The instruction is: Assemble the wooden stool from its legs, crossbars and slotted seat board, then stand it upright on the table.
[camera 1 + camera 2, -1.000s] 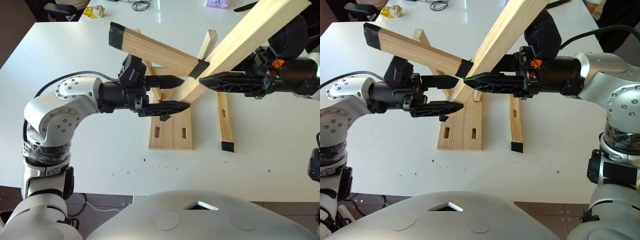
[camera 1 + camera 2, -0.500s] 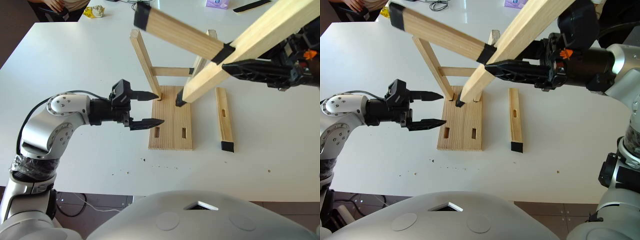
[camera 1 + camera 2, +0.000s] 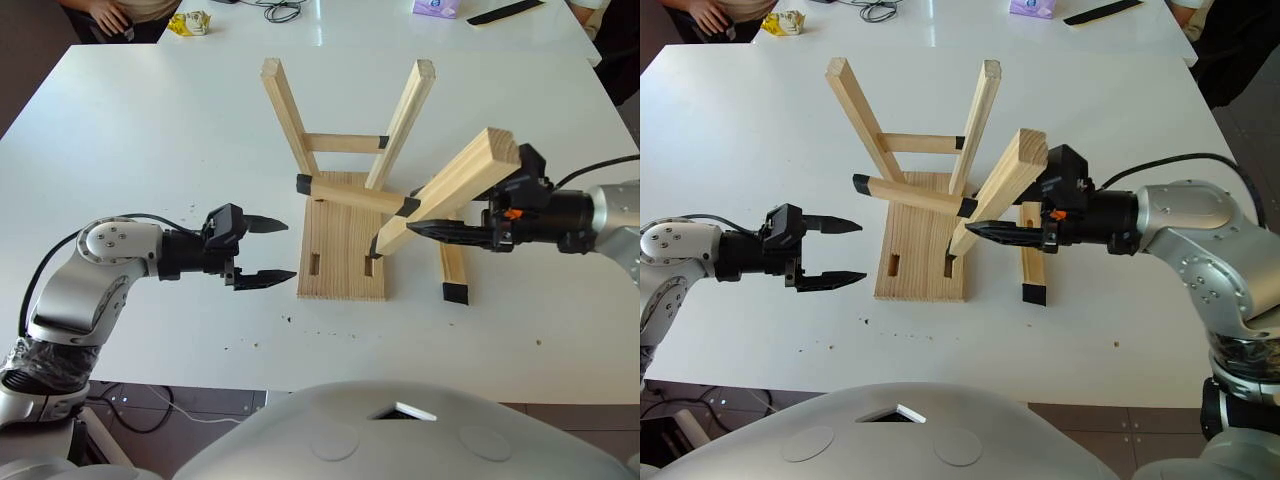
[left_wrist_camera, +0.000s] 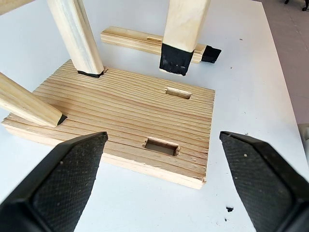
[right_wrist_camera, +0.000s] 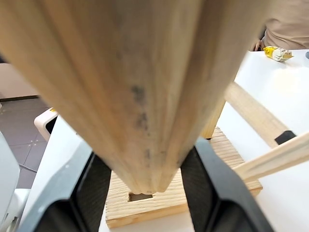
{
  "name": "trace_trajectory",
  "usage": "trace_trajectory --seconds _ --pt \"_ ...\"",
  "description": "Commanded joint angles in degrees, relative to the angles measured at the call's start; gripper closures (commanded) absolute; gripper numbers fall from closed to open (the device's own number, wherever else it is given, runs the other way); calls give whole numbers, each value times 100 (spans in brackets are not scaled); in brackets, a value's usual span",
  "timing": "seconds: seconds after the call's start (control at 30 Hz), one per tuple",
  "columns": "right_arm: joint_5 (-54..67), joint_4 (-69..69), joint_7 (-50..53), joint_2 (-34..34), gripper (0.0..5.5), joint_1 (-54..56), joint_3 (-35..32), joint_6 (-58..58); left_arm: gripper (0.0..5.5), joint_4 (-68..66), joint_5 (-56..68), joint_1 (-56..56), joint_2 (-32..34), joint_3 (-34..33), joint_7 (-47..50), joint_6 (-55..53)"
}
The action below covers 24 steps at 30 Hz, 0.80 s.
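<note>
The slotted seat board lies flat mid-table. Two legs joined by a crossbar stand in its far slots. My right gripper is shut on a third leg, tilted, with a black-ended crossbar sticking out of it to the left. That leg's black foot sits just over the near right slot; in the right wrist view the leg hangs above this slot. My left gripper stands open just left of the board. A fourth leg lies loose at the right.
A yellow packet and a purple box lie at the table's far edge, with cables between them. The near left slot holds nothing. Bare white table stretches left of the board and along the front edge.
My right gripper has swung the leg with its crossbar down from high above until its foot is just above the board. My left gripper has pulled back leftward, away from the wood, staying open.
</note>
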<state>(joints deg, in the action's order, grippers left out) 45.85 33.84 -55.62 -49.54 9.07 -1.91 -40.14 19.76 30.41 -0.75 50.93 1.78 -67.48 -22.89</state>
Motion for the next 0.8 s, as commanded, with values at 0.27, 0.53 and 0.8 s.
trace_trajectory --seconds 0.27,0.53,0.8 --pt "-596 -45 -300 84 348 -385 395 542 118 163 -3 -58 -96 13 -12 -75" --pt "-873 -68 -295 264 348 -499 538 856 118 184 51 -17 -56 35 -152 -108" --pt "-1070 -251 -402 266 348 -452 550 1085 118 284 115 24 -50 49 -276 -237"
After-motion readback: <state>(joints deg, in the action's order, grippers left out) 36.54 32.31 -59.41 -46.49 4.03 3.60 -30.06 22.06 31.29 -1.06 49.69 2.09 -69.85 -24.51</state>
